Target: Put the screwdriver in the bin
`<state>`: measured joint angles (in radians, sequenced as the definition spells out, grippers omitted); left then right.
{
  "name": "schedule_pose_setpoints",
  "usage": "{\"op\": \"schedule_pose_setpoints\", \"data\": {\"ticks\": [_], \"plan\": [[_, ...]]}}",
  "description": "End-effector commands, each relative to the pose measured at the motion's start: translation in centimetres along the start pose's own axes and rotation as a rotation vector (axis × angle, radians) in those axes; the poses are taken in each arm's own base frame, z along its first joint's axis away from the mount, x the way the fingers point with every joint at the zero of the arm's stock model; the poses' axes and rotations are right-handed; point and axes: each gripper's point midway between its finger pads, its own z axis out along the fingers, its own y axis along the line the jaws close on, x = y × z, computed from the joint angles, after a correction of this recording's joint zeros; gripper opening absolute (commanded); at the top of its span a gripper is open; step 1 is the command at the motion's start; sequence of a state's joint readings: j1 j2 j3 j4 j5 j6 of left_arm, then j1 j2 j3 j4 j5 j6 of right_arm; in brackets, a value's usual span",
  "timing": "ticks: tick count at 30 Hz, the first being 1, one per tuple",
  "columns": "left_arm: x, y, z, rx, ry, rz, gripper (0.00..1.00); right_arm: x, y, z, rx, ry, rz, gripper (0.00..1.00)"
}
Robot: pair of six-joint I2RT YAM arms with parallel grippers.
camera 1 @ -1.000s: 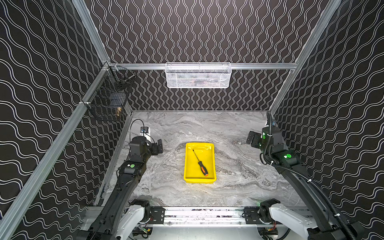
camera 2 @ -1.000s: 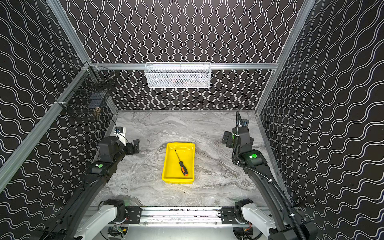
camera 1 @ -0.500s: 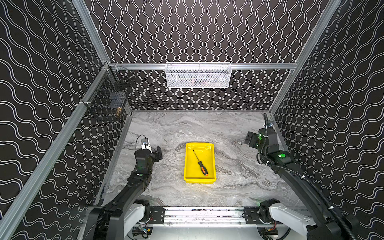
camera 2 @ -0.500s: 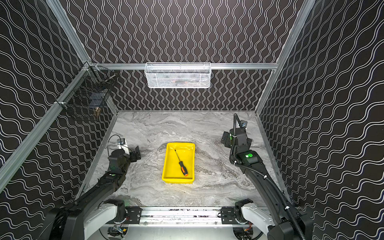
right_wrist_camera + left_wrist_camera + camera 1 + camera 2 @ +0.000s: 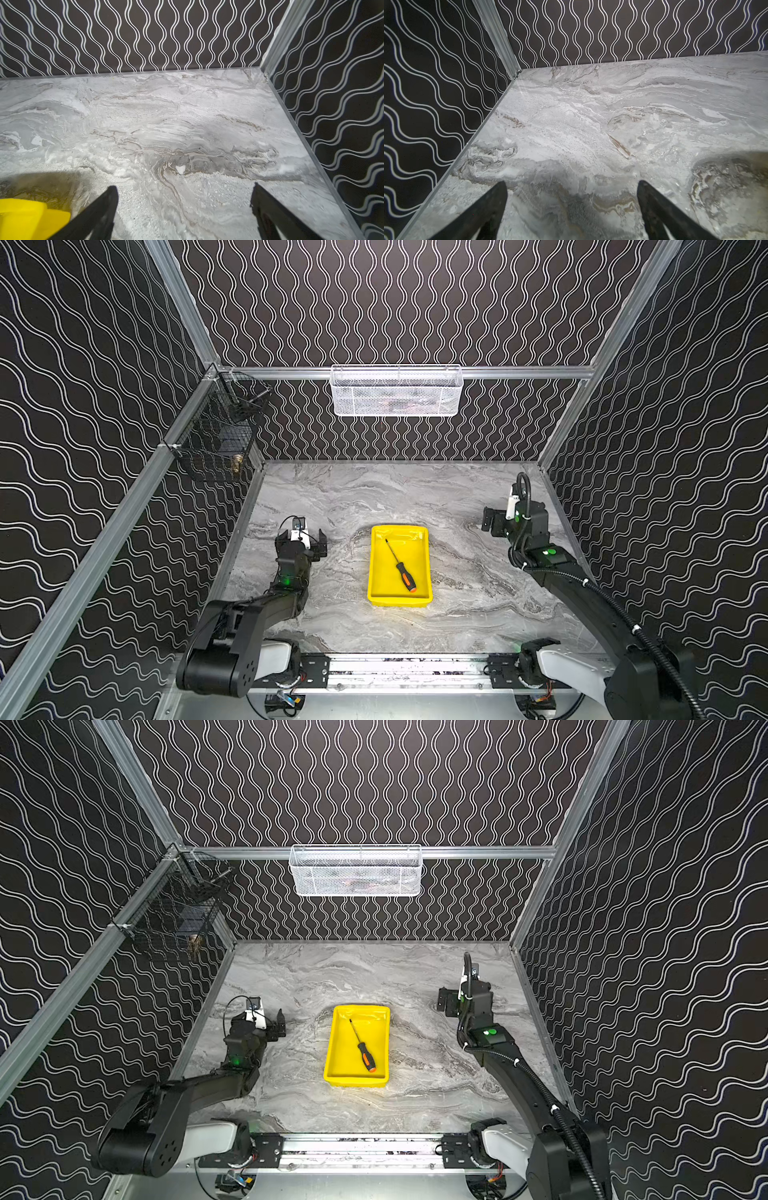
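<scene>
As it lies in bin, screwdriver diagonal, tip far-left

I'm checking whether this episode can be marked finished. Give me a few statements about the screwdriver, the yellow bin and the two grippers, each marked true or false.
1. The screwdriver lies inside the bin. True.
2. The right gripper is shut on the screwdriver. False: it is open and empty, off to the bin's side.
3. The screwdriver's handle lies at the bin's far end. False: the handle is at the near end, with the shaft pointing away.
4. The left gripper is open and holds nothing. True.
</scene>
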<state>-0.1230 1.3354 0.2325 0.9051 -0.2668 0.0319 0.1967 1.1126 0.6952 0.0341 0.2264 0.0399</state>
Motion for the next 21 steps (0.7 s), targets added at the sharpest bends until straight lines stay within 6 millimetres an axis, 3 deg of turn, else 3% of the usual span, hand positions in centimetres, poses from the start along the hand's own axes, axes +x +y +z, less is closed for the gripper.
{"op": "schedule_pose_setpoints", "data": {"ticks": [1, 10, 13, 21], "plan": [[-1.7, -0.1, 0.3, 0.011, -0.093, 0.019, 0.99, -2.5, 0.3, 0.0, -0.084, -0.160, 0.010, 0.99], [0.3, 0.1, 1.4, 0.025, -0.104, -0.034, 0.99, 2.3, -2.8, 2.8, -0.063, -0.136, -0.001, 0.99], [1.3, 0.0, 2.0, 0.026, -0.090, -0.034, 0.99, 3.0, -3.8, 3.2, -0.042, -0.185, 0.032, 0.99], [1.8, -0.9, 3.5, 0.071, -0.021, -0.018, 0.99, 4.7, -4.4, 3.7, -0.033, -0.287, 0.018, 1.00]]}}
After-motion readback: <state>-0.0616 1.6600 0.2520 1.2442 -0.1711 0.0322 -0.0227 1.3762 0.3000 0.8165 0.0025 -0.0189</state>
